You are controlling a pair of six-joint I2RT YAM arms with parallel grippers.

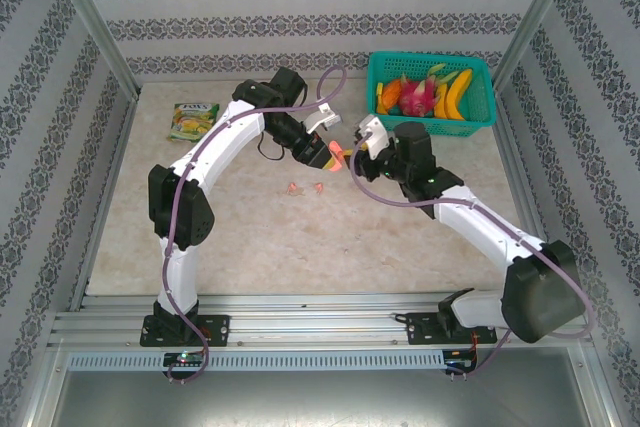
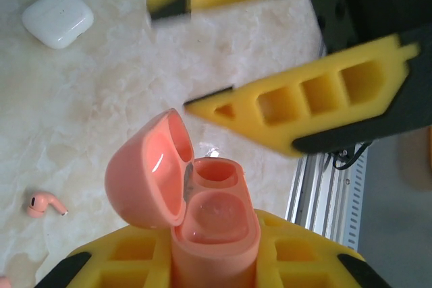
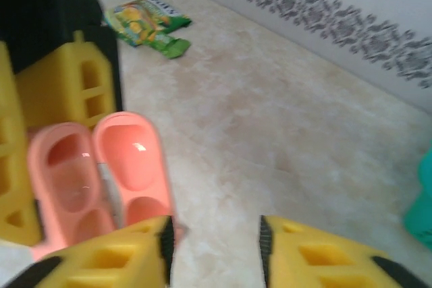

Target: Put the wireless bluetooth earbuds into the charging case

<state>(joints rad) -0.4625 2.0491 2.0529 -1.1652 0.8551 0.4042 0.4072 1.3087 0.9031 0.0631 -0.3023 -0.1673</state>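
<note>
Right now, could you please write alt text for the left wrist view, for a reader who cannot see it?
A pink charging case, lid open and both wells apparently empty, stands clamped in the left gripper. Beyond it is the right gripper, jaws apart. On the marble table lie a closed white case and one pink earbud.

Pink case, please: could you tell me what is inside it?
Both sockets of the open pink case look empty; the left gripper covers its lower body.
</note>
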